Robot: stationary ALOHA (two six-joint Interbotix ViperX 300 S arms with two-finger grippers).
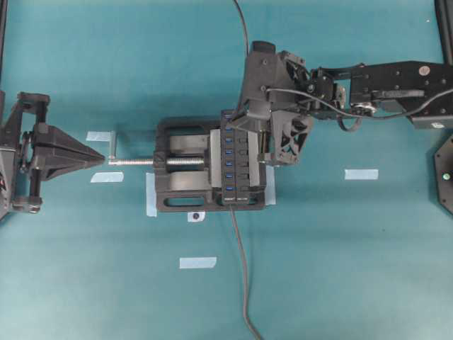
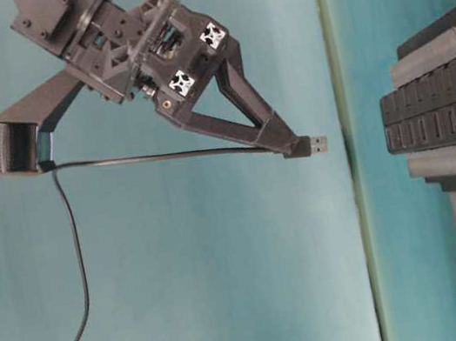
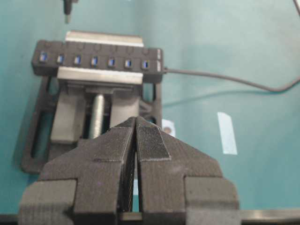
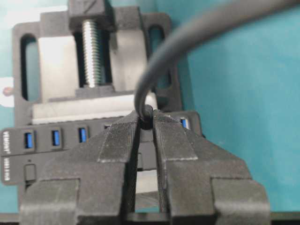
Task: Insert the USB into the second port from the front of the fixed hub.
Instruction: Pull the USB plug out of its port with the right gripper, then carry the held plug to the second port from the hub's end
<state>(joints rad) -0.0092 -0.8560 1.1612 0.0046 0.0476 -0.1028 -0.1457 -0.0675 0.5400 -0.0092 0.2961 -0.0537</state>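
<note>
The fixed hub [image 1: 234, 159] is a narrow black bar with a row of blue ports, clamped in a vise. It also shows in the left wrist view [image 3: 96, 60], the right wrist view [image 4: 47, 139] and the table-level view [image 2: 443, 110]. My right gripper [image 1: 238, 122] is shut on the USB [image 2: 316, 144], whose metal tip sticks out past the fingertips [image 2: 292, 143]. The plug hangs over the hub's far end, apart from the ports. The USB cable [image 4: 187, 42] rises from the gripper [image 4: 147, 120]. My left gripper [image 1: 101, 156] is shut and empty [image 3: 136, 120], left of the vise crank.
The black vise [image 1: 180, 193] has a silver screw [image 1: 138, 161] and crank pointing at my left gripper. The hub's own dark cable [image 1: 242, 273] runs toward the table's front edge. Several pale tape strips [image 1: 361, 173] lie on the teal table.
</note>
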